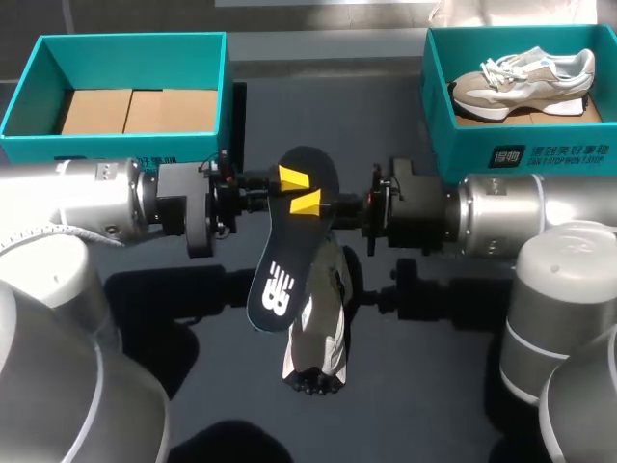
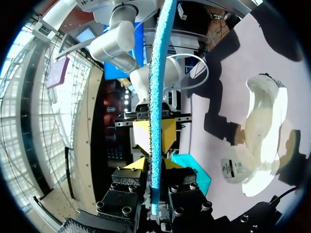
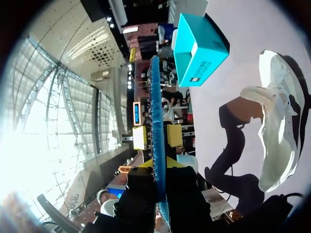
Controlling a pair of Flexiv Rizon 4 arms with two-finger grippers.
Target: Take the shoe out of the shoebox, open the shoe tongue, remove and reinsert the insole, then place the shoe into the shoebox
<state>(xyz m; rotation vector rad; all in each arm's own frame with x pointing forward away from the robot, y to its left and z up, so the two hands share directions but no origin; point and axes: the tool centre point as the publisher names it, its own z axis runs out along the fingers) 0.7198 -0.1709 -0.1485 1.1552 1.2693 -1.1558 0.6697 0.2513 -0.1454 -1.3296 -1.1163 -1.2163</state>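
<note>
Left gripper and right gripper clamp insole above shoe.

The head camera sits high up behind the robot and looks down on the desk from far off. The left wrist camera rides on the left arm and looks along its jaws toward the right arm. The right wrist camera looks back the other way. Both are very close to the insole, seeing its thin edge. All three show the insole and the shoe on the desk.
</note>
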